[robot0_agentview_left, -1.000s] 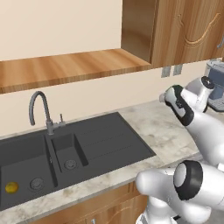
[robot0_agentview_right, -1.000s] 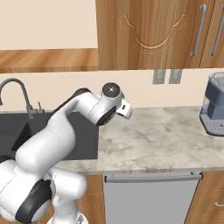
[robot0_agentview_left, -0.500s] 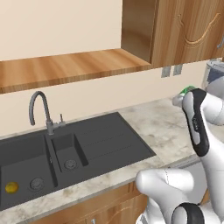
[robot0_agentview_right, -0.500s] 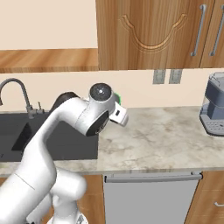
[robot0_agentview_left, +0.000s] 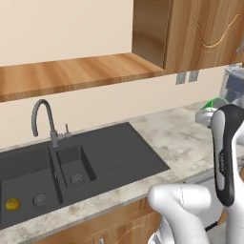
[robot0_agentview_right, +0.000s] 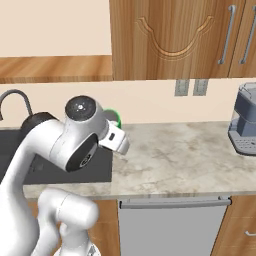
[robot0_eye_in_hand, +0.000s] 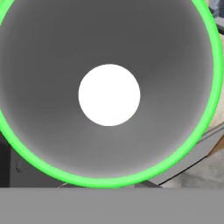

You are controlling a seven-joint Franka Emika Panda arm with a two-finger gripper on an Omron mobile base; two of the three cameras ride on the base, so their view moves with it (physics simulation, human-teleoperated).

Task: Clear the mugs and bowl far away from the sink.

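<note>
The stone counter [robot0_agentview_right: 170,155] right of the sink [robot0_agentview_left: 81,164] lies broad and bare, open to a pass from above. A coffee machine [robot0_agentview_right: 244,125] blocks its far right end. The curved tap [robot0_agentview_left: 42,119] rises behind the basins. A green bowl [robot0_eye_in_hand: 109,94] sits right against the hand camera, seemingly held off the counter.

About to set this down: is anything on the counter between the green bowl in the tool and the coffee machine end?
Nothing visible: the green bowl is held up at the arm's end, and the counter is bare up to the coffee machine.
</note>
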